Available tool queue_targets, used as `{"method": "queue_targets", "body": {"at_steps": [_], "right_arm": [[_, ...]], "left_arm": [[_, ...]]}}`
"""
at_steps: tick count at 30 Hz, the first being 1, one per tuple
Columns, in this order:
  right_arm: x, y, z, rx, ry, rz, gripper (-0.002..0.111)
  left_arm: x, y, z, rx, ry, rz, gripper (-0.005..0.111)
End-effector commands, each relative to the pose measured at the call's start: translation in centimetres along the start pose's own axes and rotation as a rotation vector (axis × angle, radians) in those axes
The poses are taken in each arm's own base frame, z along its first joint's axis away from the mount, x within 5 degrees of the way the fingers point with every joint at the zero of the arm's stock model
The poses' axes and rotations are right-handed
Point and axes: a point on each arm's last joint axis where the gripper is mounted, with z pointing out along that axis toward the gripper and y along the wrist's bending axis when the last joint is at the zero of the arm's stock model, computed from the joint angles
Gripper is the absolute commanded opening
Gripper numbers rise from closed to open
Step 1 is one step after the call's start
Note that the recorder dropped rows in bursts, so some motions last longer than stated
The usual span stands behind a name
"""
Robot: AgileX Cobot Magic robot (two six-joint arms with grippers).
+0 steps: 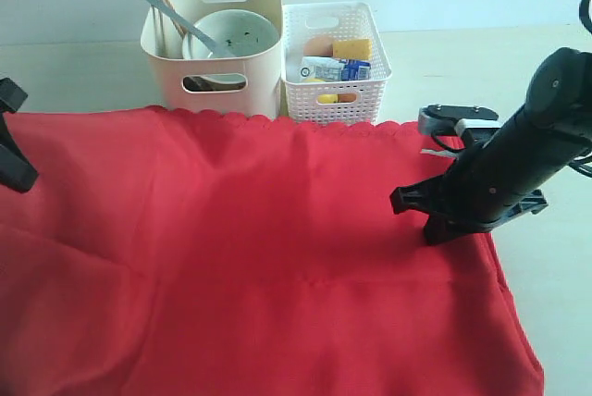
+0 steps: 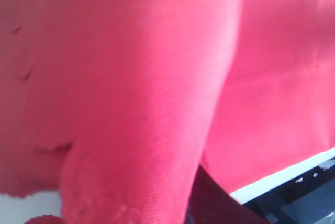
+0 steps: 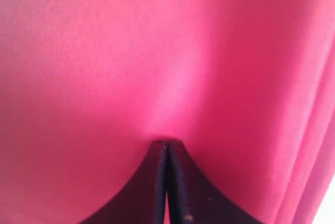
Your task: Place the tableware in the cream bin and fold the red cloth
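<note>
The red cloth [image 1: 259, 257] lies spread and unfolded across the middle, so folding is left. It is pinched at 3 o'clock by the clenched right gripper [image 3: 166, 150] and, seemingly, at 9 o'clock by the closed left gripper [image 1: 14, 160]. A bowl [image 1: 242, 30] and chopsticks [image 1: 166, 3] are seen in the cream bin [image 1: 264, 77] at 11 o'clock.

Right arm [image 1: 518, 165]: matte black, thick round link with a domed joint cap, flat black crossbar with angular ends lower down. Grey plate [image 1: 455, 118] at its far end. Black cable [image 1: 585, 9] at frame edge. Right gripper [image 3: 166, 144]: two black fingers tapering thin. Left arm [image 1: 13, 151]: black, angular, mostly cropped.
</note>
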Motion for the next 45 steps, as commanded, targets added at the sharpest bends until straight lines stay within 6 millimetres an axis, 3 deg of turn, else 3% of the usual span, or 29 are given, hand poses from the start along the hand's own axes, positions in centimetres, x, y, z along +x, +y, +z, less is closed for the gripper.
{"method": "queue_targets", "body": {"at_steps": [1,7,15,29,36,40,45], "right_arm": [[1.6,1.2,1.9,0.011,0.102,-0.079,0.0],[1.8,1.8,2.0,0.007,0.106,-0.096,0.0],[1.8,1.8,2.0,0.003,0.107,-0.087,0.0],[1.8,1.9,2.0,-0.003,0.106,-0.084,0.0],[1.8,1.9,2.0,-0.005,0.105,-0.08,0.0],[1.8,1.9,2.0,-0.008,0.105,-0.075,0.0],[1.6,2.0,1.4,-0.011,0.083,-0.082,0.0]], "left_arm": [[-0.6,-3.4,0.3,0.003,0.001,0.068,0.001],[-1.3,-7.9,0.4,0.007,-0.008,0.15,0.001],[-1.1,-12.4,1.3,0.026,0.014,0.191,0.001],[-1.1,-19.9,5.6,0.173,0.135,0.255,0.001],[-1.2,-23.4,6.6,0.269,0.158,0.294,0.001],[-0.5,-24.5,8.3,0.275,0.208,0.306,0.001],[-0.8,-25.0,12.2,0.253,0.242,0.26,0.001]]}}
